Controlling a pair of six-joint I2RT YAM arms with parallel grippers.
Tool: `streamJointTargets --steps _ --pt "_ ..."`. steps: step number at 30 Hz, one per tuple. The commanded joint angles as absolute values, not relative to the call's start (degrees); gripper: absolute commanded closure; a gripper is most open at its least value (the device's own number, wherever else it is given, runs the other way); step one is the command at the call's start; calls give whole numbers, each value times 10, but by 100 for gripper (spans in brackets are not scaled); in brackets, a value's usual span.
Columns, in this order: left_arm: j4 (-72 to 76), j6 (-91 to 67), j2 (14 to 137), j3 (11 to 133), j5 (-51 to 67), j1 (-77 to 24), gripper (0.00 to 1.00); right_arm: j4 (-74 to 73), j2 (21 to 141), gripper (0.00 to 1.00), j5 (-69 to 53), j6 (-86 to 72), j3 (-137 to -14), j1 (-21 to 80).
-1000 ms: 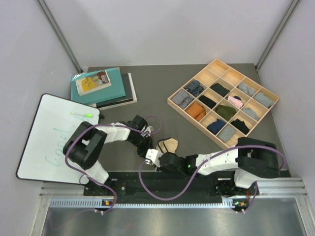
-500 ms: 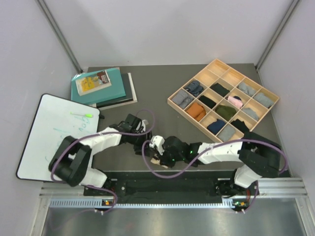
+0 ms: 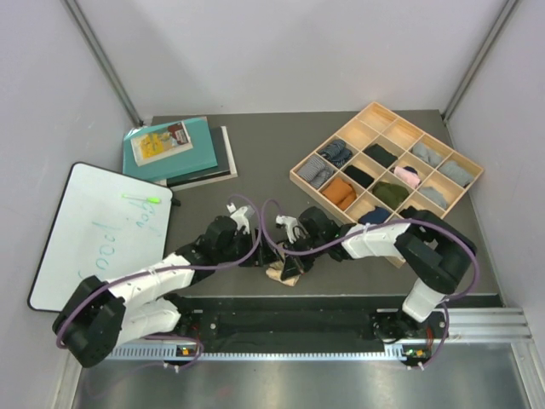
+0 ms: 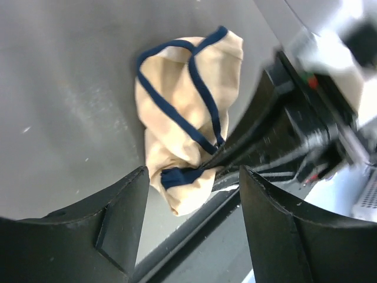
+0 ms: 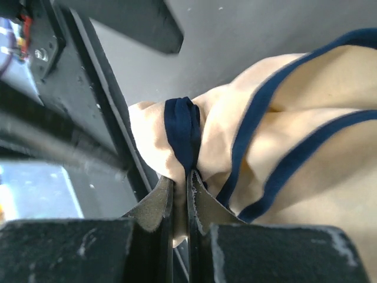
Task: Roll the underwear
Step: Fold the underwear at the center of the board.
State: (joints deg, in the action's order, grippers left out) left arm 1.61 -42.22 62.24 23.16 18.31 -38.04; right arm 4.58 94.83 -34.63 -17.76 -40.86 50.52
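Observation:
The underwear (image 3: 284, 272), a beige pair with navy edging, lies bunched on the dark table by its near edge. In the left wrist view the underwear (image 4: 182, 112) is crumpled just beyond my left gripper (image 4: 191, 227), which stands open with nothing between its fingers. My right gripper (image 5: 179, 184) is shut on a fold of the underwear (image 5: 283, 147) at a navy band. From above, the left gripper (image 3: 254, 253) sits just left of the cloth and the right gripper (image 3: 292, 260) is on it.
A wooden compartment tray (image 3: 362, 128) holding rolled socks stands at the back right. A stack of books (image 3: 179, 152) is at the back left, with a whiteboard (image 3: 98, 230) in front of it. The black base rail (image 3: 289, 319) runs right below the cloth.
My left gripper has opened and let go of the cloth. The right gripper has closed on the underwear, which now lies nearer the front edge. The right arm has moved farther over the table, while the left elbow has swung toward the front.

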Motion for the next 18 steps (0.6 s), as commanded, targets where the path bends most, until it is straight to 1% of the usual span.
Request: streamJointTargets --steps 1,5,9,14,18 --pt "145 -400 624 200 156 -404 33 44 978 100 -422 -208 -435 473" --pt "243 -400 643 165 177 -414 34 35 1010 100 -441 -221 -444 440" --pt "307 -406 677 141 203 -417 35 48 1037 100 -465 -228 -445 421" --pt "337 -410 706 126 217 -425 36 55 1064 100 -488 -241 -453 405" --pt "347 -411 706 120 218 -430 40 65 1086 100 -506 -244 -461 398"
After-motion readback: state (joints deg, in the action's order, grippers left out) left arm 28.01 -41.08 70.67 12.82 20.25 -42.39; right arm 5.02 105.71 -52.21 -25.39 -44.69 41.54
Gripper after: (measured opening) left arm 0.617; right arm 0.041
